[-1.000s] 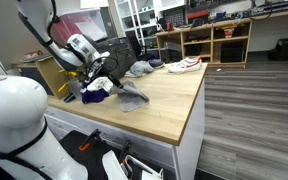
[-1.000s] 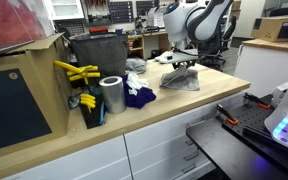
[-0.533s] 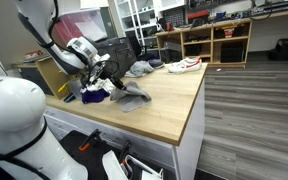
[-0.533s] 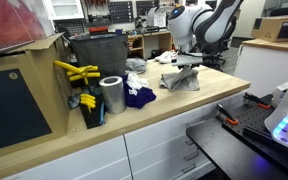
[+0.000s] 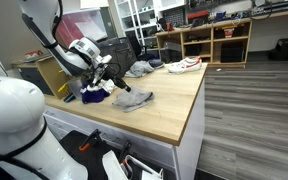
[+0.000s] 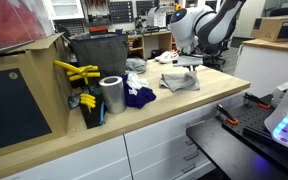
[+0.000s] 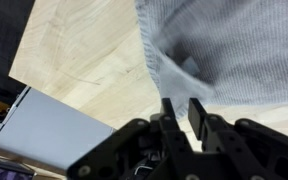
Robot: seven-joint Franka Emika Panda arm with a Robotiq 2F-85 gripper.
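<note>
Big wooden tabletop [image 5: 174, 110] with a grey cloth [image 5: 133, 98] lying rumpled on it, just beside a blue rag [image 5: 96, 94]. The pincer [image 7: 183, 108] hangs right over the cloth's edge, fingers slightly parted, with nothing pinched between them in the wrist view.

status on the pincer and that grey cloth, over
Pincer slightly open, empty. Grey cloth lies loose on the wooden worktop, its edge by the pincer. Blue cloth nearby, clear of the pincer.

Bare tabletop [image 5: 176, 102] beyond grey cloth [image 5: 132, 98]; blue cloth [image 6: 138, 96], bin [image 6: 97, 55] behind
</note>
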